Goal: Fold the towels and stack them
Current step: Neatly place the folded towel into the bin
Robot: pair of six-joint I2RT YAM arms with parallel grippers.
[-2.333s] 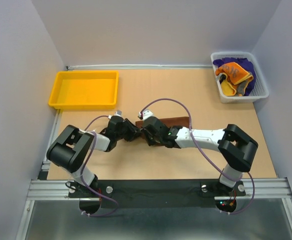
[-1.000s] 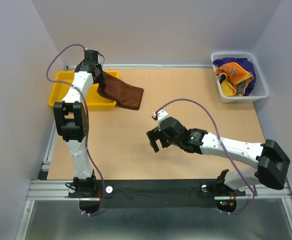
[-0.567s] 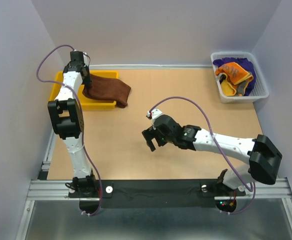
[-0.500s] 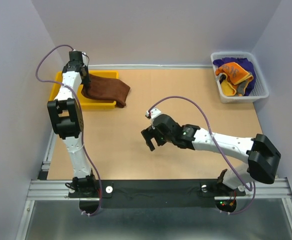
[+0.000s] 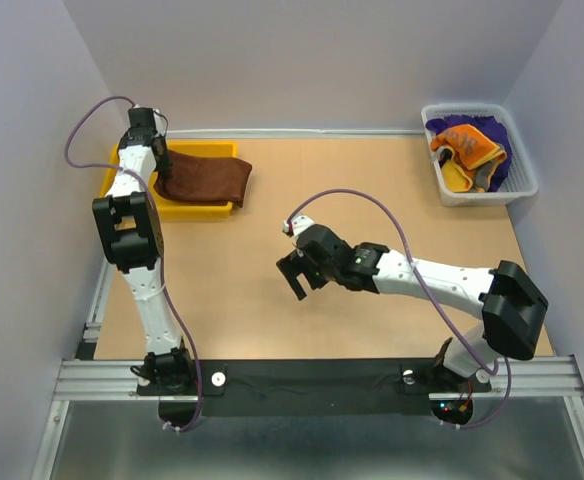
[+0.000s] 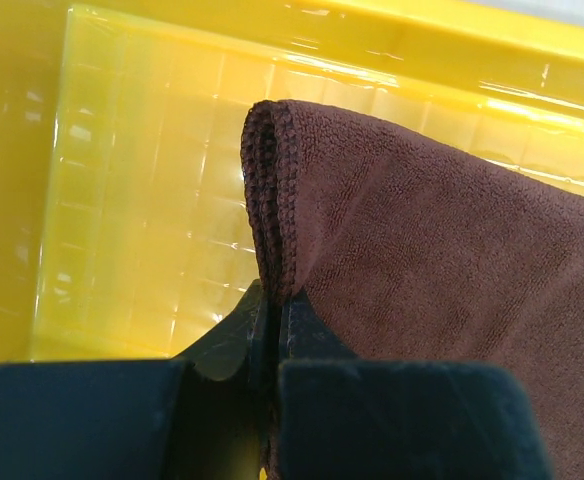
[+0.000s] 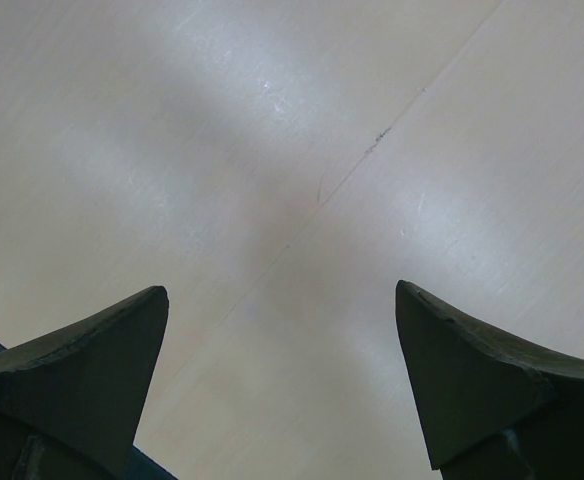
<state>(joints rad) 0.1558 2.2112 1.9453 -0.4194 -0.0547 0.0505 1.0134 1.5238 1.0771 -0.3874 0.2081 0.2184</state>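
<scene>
The light wooden table (image 5: 372,200) carries a shallow yellow plastic tray (image 5: 197,210) at far left and a white mesh basket (image 5: 520,185) at far right, which holds the crumpled purple and orange towels (image 5: 467,145). The folded dark brown terry towel (image 5: 207,178) lies across the tray, its right end overhanging the rim. The left gripper (image 6: 272,312) pinches the towel's folded edge tightly. The right gripper (image 7: 282,300) hovers wide apart and empty over bare table. If the towel is released here, the overhanging end may slide out and unfold.
</scene>
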